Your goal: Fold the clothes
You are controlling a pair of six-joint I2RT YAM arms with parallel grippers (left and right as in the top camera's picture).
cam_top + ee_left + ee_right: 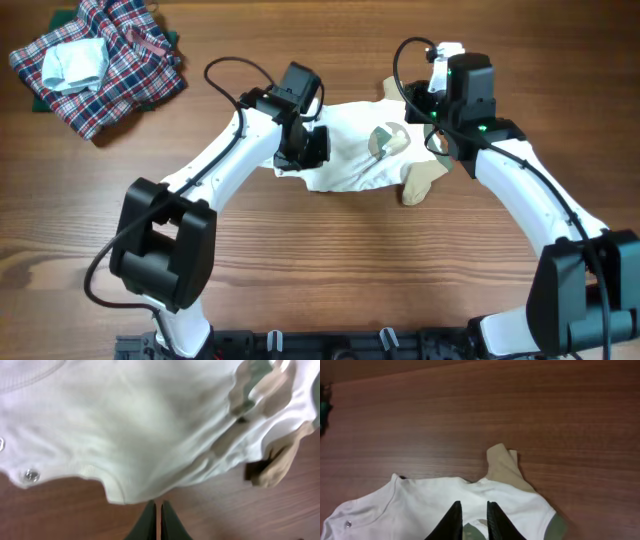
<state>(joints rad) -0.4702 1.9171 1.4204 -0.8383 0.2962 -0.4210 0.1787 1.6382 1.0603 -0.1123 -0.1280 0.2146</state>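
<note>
White garment: small soft white top [345, 150] with tan sleeves and a round green-tan print [385, 140], lying spread and rumpled on the brown wooden table [320, 280], mid-table between the two arms.
Left gripper: left gripper [158, 505] has its black fingers pressed together with nothing visible between them. It sits over bare wood just off the garment's lower hem.
Right gripper: right gripper [473, 505] has its fingers parted by a narrow gap, poised over the garment body near the print. I cannot tell whether any cloth is caught between them.
Step in hand: probably between grasps, with a fold yet to be made.
Risk, missed pinch: the left fingers are closed and beside the hem rather than on it, so a pull from here would likely drag nothing.
Risk, bunching: the cloth is already wrinkled, so a one-sided tug could slide the whole piece across the smooth wood instead of folding it.
Risk, sleeve: the lower tan sleeve [420, 183] lies crumpled near the right arm and may get tucked under crookedly.
Risk, snaps: small metal snaps [31, 475] at the hem could snag a fingertip.
Bystander: the red-blue-white plaid cloth heap [110, 60] sits well apart, at the table's far left corner.
</note>
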